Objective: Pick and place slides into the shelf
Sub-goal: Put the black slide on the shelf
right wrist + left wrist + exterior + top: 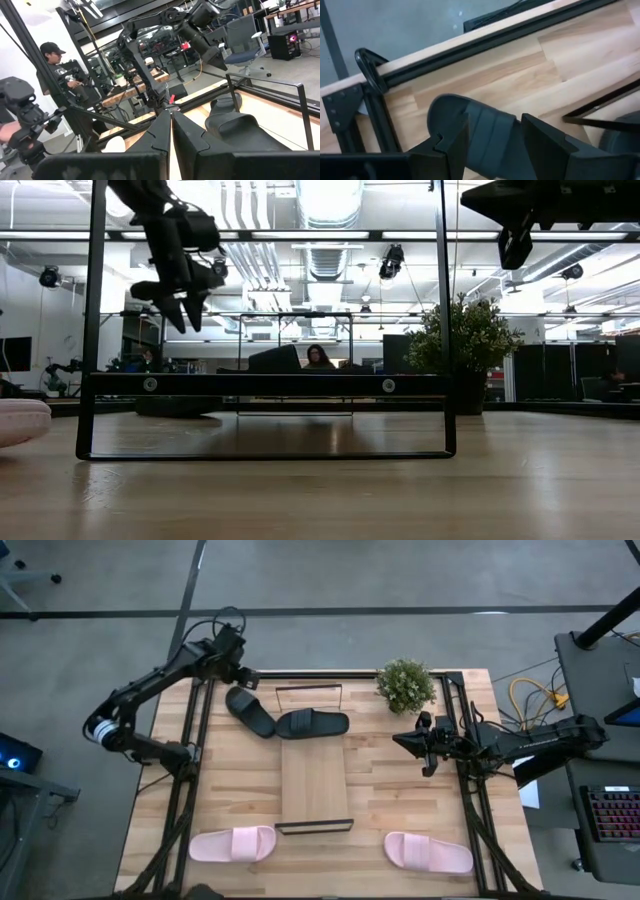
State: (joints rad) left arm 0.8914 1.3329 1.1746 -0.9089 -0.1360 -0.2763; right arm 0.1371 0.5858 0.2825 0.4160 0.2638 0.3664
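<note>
One black slide (250, 712) lies flat on the tabletop at the far left; it also shows in the left wrist view (485, 132). My left gripper (240, 675) hangs open above it, one finger over each side, clear of it (178, 308). A second black slide (312, 724) lies across the far end of the shelf (315, 785). Two pale pink slides lie near the front edge, one at the left (232, 843) and one at the right (428, 852). My right gripper (420, 745) is shut and empty, high above the table's right side (515, 245).
A potted plant (405, 685) stands at the far right of the table. Black frame rails run along the table's left (190, 770) and right (470, 780) sides. A person (60, 70) sits in the room beyond the table.
</note>
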